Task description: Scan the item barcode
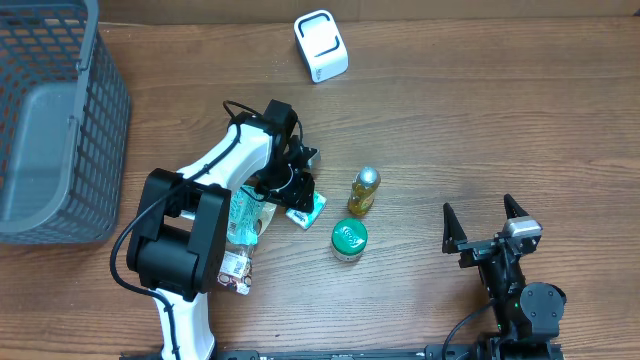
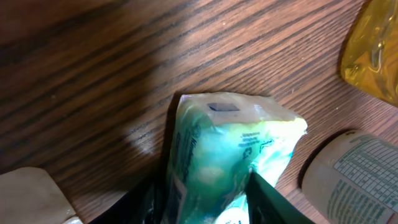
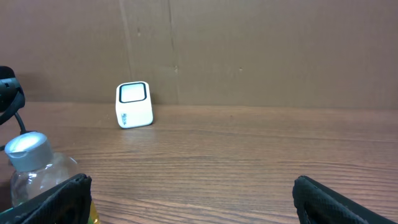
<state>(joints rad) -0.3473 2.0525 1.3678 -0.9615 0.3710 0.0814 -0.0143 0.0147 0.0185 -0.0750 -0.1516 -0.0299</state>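
**A:** Where is the packet (image 1: 311,212)?
**B:** Near mid-worktop (image 1: 450,120), between the closing jaws of the left gripper (image 1: 299,198). Its green-and-white print is too blurred to read.
**A:** What stands around it?
**B:** A yellow bottle (image 1: 364,190) with a silver cap is just beside it, and a green-lidded jar (image 1: 349,238) is nearer the front edge. The white scanner (image 1: 321,45) sits by the far edge and the grey basket (image 1: 60,120) at the far left corner.
**A:** And the right gripper (image 1: 480,212)?
**B:** Jaws wide apart, near the front right corner. The worktop is wood-grain, with a brown wall (image 3: 280,50) behind.
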